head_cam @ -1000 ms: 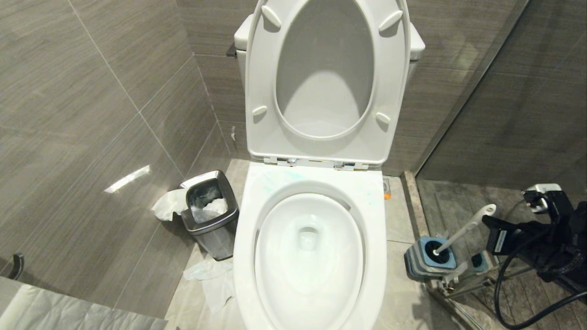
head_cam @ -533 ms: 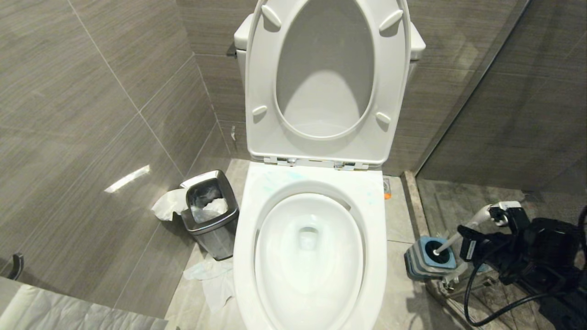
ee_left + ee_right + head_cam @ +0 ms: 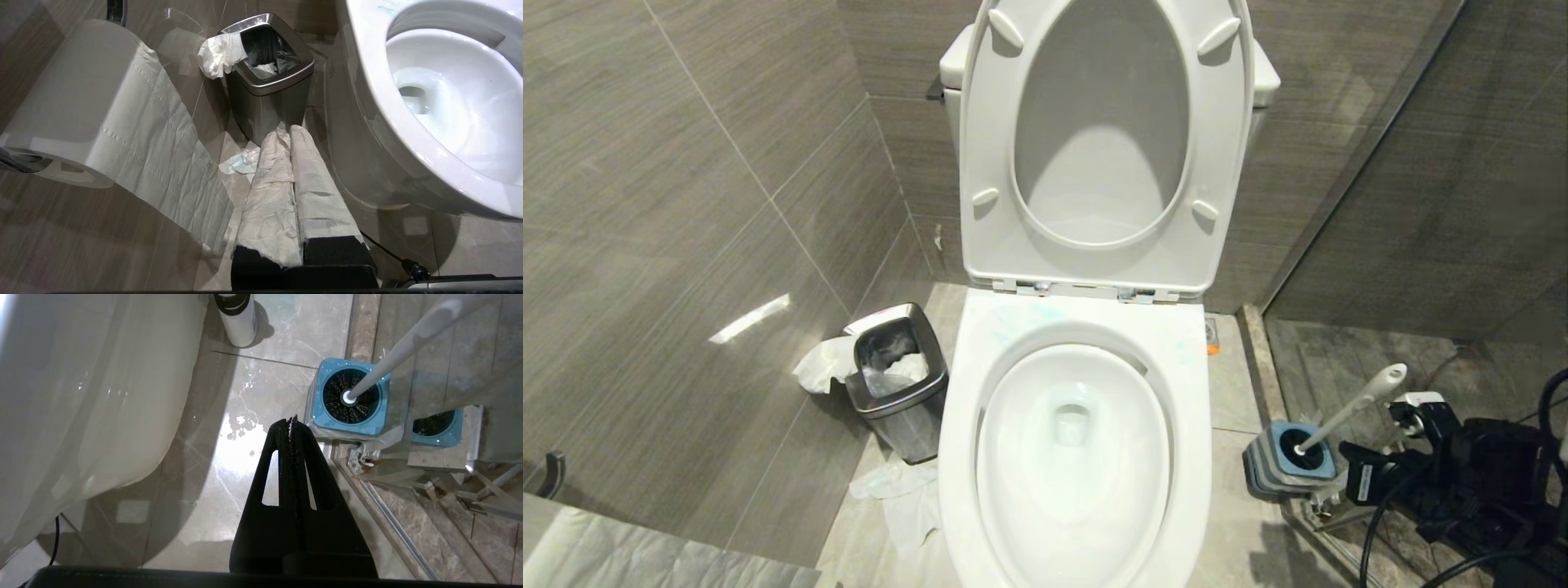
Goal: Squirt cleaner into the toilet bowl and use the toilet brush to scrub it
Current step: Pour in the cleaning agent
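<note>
Glossy white ceramic toilet bowl [image 3: 1074,445] stands on marbled beige floor tile [image 3: 282,339], seat and lid up, between grey-tiled walls. White-handled toilet brush [image 3: 1347,410] sits in the square blue holder [image 3: 1289,461] beside it. Right gripper [image 3: 292,418], fingers pressed together, empty, hangs near the holder. Left gripper [image 3: 288,130], paper-wrapped, closed, points at the steel bin [image 3: 269,85].

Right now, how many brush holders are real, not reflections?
1: the blue holder on the floor right of the toilet, brush inside. The second blue square behind it is a glass reflection.
</note>
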